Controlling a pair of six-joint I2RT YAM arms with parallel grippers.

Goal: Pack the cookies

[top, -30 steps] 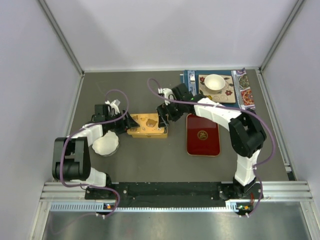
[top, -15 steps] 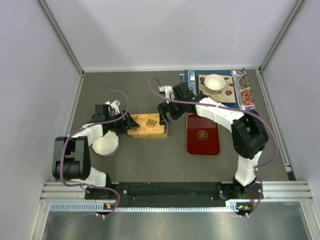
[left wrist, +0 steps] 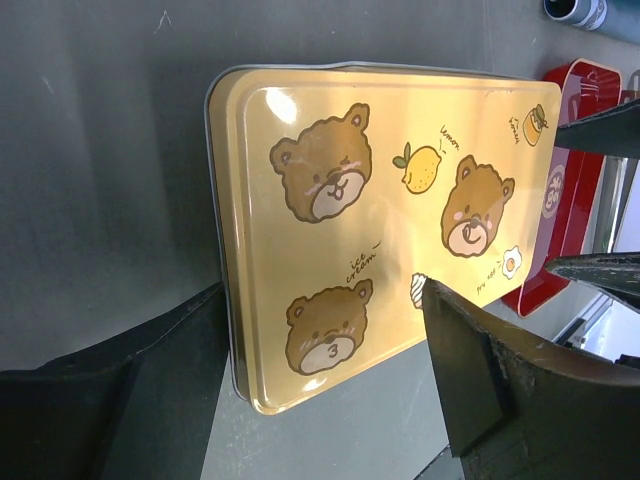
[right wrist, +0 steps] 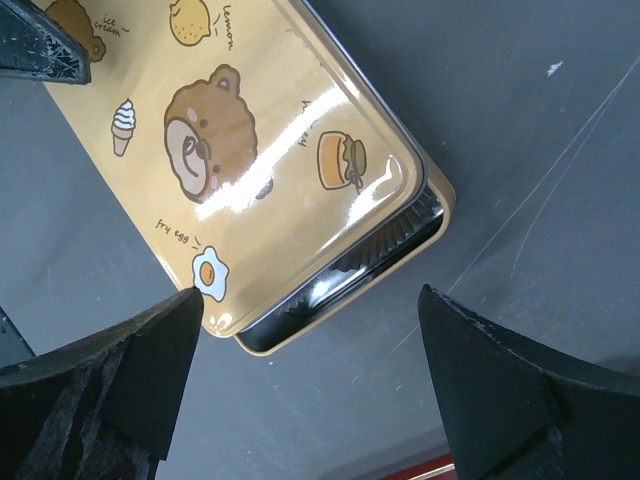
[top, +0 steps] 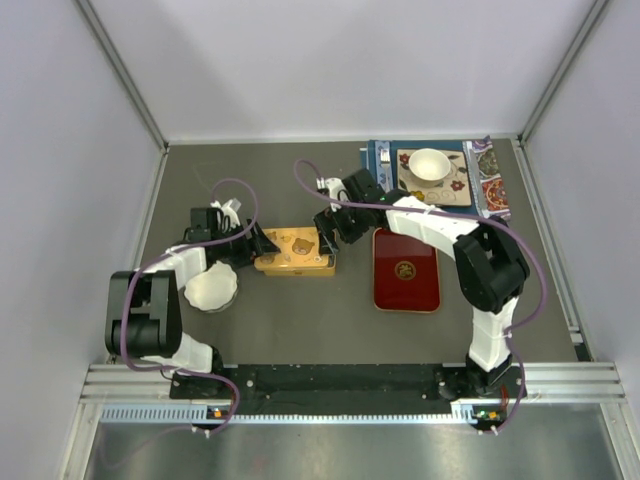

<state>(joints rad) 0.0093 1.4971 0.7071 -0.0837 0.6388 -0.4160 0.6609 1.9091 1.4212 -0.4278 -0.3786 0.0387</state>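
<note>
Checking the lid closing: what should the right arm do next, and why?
Probably press the lid down: the right wrist view shows a dark gap between it and the tin base, and the open right gripper hangs over that corner.

Yellow rectangular metal tin lid (left wrist: 390,230): brown bear faces, yellow lemon, white ice cream, fried egg, orange honey jar (small black handwritten captions too). Glossy red rectangular tray (top: 406,295), gold round emblem at centre. Dark fluted paper cup (top: 211,289). Dark grey matte surface (top: 300,320), faint pale scratches.
</note>
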